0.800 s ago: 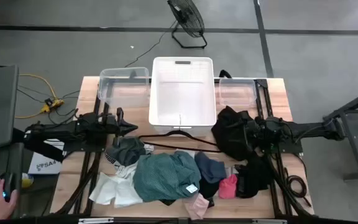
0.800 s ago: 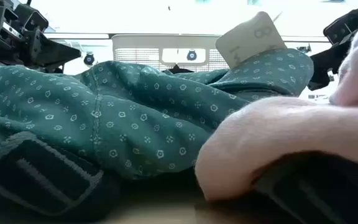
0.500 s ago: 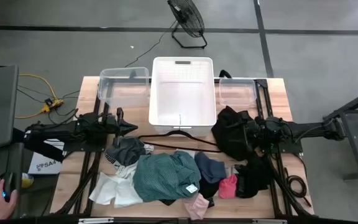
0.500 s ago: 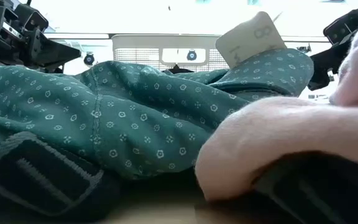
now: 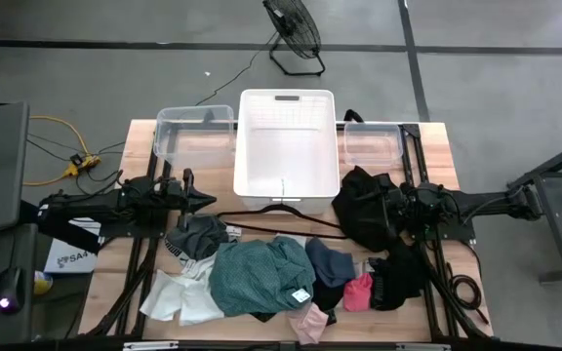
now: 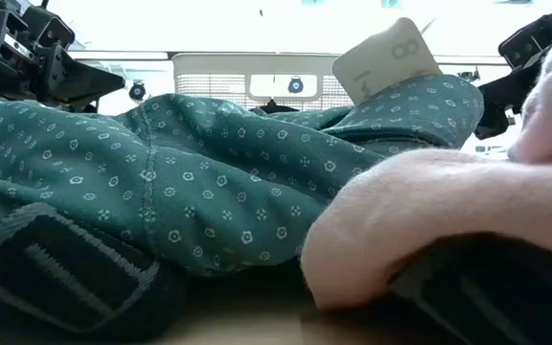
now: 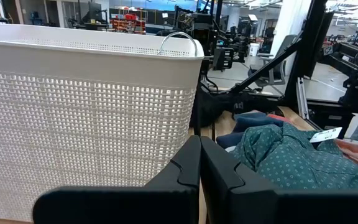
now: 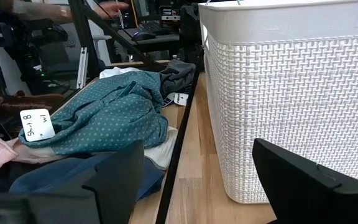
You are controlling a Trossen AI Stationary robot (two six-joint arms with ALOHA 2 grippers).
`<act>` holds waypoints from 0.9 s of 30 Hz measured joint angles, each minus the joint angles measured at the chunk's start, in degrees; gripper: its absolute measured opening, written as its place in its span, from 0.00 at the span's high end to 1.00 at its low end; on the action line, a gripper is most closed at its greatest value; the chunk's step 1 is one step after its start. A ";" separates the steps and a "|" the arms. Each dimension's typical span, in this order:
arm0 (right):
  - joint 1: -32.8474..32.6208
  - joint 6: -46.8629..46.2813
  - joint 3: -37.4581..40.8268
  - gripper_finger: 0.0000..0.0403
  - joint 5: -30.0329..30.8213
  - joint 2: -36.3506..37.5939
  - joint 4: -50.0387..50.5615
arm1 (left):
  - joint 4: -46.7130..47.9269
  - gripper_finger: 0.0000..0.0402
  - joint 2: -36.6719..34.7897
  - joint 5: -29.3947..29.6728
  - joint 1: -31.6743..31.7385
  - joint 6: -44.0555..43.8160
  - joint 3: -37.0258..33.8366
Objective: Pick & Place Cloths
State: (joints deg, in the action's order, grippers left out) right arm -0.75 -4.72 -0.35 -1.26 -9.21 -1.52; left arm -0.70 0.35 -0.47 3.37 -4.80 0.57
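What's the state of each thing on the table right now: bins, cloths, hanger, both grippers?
white basket: upright, nothing visible inside
left clear bin: upright, looks empty
right clear bin: upright, looks empty
teal-green cloth: crumpled in the pile, tag showing
pink cloth: bunched in the pile
black cloth: heaped beside the right gripper
wire hanger: lying flat
left gripper: shut, empty
right gripper: open, empty

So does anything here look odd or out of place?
One thing: a thin black wire hanger lies flat on the wooden table between the white plastic laundry basket and the heap of garments, with nothing hanging on it. Nothing looks spilled or damaged.
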 joint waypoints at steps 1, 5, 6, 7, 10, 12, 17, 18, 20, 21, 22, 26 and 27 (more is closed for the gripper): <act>0.00 0.00 0.00 0.28 0.00 -0.01 0.00 | -0.01 1.00 -0.01 0.02 0.01 0.00 0.01; 0.00 0.00 -0.01 0.28 0.00 0.00 -0.01 | 0.00 1.00 0.00 0.01 0.00 0.00 0.00; 0.00 0.01 0.01 0.28 0.00 0.00 -0.01 | 0.00 1.00 -0.01 0.02 0.01 -0.02 0.00; 0.00 -0.01 -0.01 0.28 0.00 0.00 -0.01 | 0.01 1.00 0.00 0.01 0.01 0.00 -0.01; 0.02 -0.01 0.01 0.28 0.00 0.00 0.00 | 0.01 1.00 -0.01 0.02 -0.01 -0.01 -0.01; 0.00 0.15 -0.01 0.28 0.00 0.00 -0.02 | 0.01 1.00 -0.01 0.00 0.01 0.00 0.01; 0.02 6.87 -0.01 0.28 2.13 0.00 -0.46 | -0.01 1.00 0.00 0.01 -0.01 0.00 0.01; 0.02 7.56 0.00 0.28 2.61 0.00 -0.52 | 0.01 1.00 -0.01 0.02 0.01 0.00 0.01; 0.01 7.42 -0.01 0.28 2.64 0.00 -0.54 | -0.01 1.00 -0.01 0.02 0.01 0.00 -0.01; 0.01 6.22 -0.01 0.28 2.38 0.00 -0.52 | 0.00 1.00 0.00 0.00 0.00 0.00 -0.01; 0.01 4.56 -0.01 0.28 2.39 0.00 -0.52 | 0.01 1.00 0.00 0.01 0.00 0.00 0.00; 0.01 -1.33 0.00 0.28 2.63 0.00 -0.57 | 0.00 1.00 -0.01 0.02 0.00 0.00 0.00; 0.02 -1.88 -0.01 0.28 2.62 0.00 -0.57 | 0.00 1.00 0.00 0.01 0.01 0.00 0.00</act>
State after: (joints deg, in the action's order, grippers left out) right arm -0.73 -6.60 -0.36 1.37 -9.21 -2.09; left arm -0.70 0.35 -0.46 3.38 -4.80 0.57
